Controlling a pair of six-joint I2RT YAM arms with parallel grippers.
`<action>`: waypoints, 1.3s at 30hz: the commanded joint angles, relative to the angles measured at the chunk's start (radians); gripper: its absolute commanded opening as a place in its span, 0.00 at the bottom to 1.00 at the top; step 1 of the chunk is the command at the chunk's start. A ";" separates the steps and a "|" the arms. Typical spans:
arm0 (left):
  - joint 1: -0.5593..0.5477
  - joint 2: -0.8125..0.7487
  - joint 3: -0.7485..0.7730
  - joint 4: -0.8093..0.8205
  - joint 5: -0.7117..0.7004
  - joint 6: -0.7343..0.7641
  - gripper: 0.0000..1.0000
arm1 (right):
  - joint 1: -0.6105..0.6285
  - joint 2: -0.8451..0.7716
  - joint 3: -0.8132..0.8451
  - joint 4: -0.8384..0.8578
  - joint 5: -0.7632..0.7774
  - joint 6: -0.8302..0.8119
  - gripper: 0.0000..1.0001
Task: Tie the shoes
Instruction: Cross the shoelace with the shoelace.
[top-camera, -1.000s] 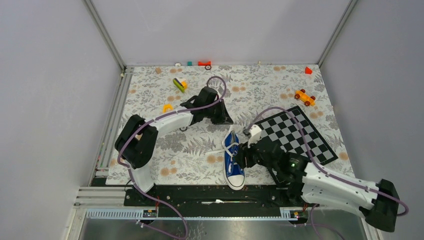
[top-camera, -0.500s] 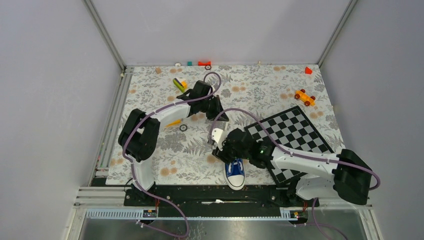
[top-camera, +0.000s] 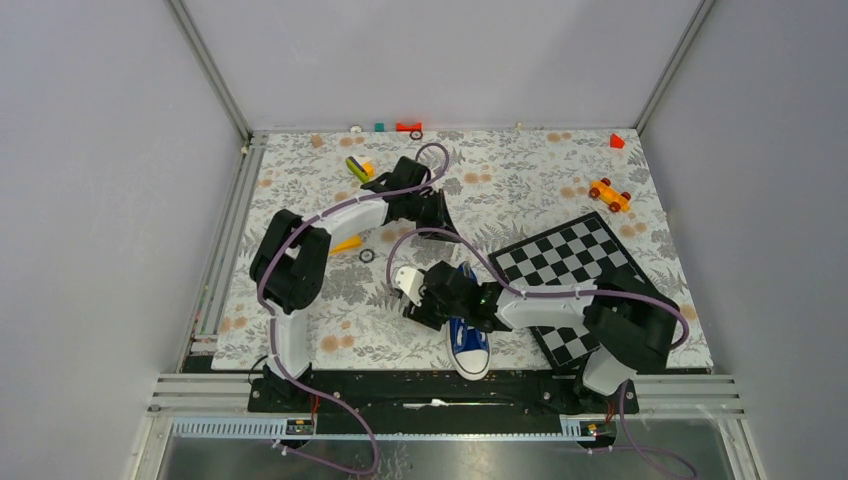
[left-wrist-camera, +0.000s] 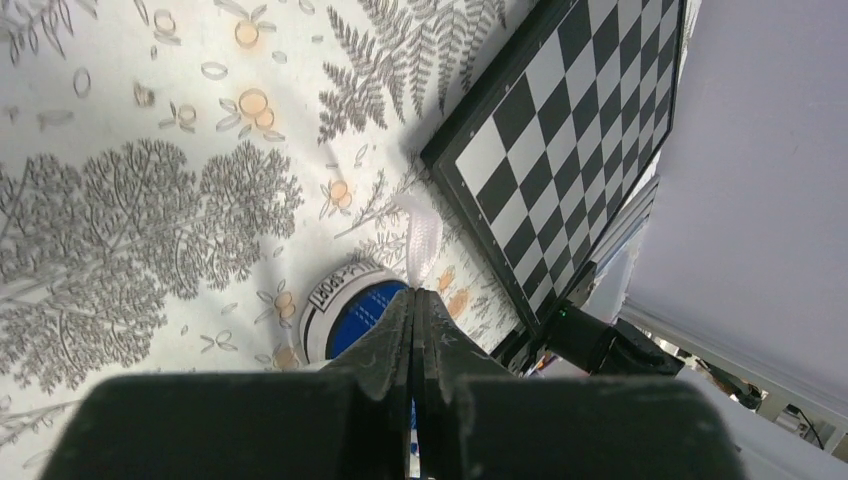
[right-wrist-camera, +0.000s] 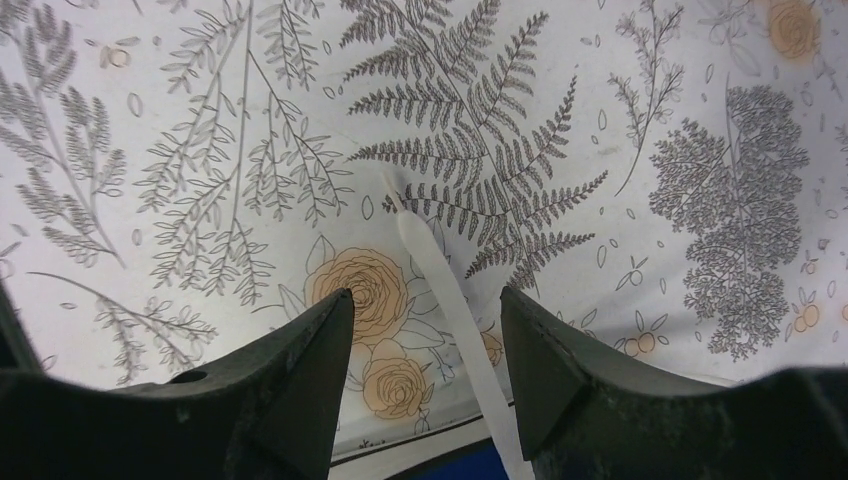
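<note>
The blue sneaker (top-camera: 468, 340) lies near the table's front edge with its white toe cap toward that edge. In the left wrist view its heel (left-wrist-camera: 345, 318) sits just below my fingertips. My left gripper (top-camera: 447, 230) (left-wrist-camera: 414, 296) is beyond the heel, shut on a white lace (left-wrist-camera: 422, 238) that sticks out past its tips. My right gripper (top-camera: 414, 300) (right-wrist-camera: 426, 300) hovers left of the shoe, open. The other lace (right-wrist-camera: 447, 288) lies flat on the mat between its fingers (right-wrist-camera: 318, 345), touching neither, and its tip (right-wrist-camera: 394, 201) points away.
A chessboard (top-camera: 585, 270) lies right of the shoe, under the right arm. A black ring (top-camera: 367, 256) and an orange piece (top-camera: 346, 243) lie by the left arm. A green-yellow toy (top-camera: 357, 167), an orange car (top-camera: 609, 194) and red blocks (top-camera: 616, 141) sit farther back.
My right arm has swung left from over the shoe to its left side, and its jaws have opened wider. The left gripper has shifted slightly, still shut.
</note>
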 joint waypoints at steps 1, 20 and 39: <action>0.013 0.041 0.112 -0.065 0.033 0.087 0.00 | 0.011 0.057 0.023 0.110 0.057 -0.037 0.63; 0.040 0.152 0.113 -0.022 0.181 0.100 0.00 | 0.003 0.164 0.015 0.150 0.093 0.002 0.51; 0.068 0.125 0.059 0.008 0.130 0.066 0.00 | 0.003 -0.184 -0.118 0.023 0.009 0.155 0.00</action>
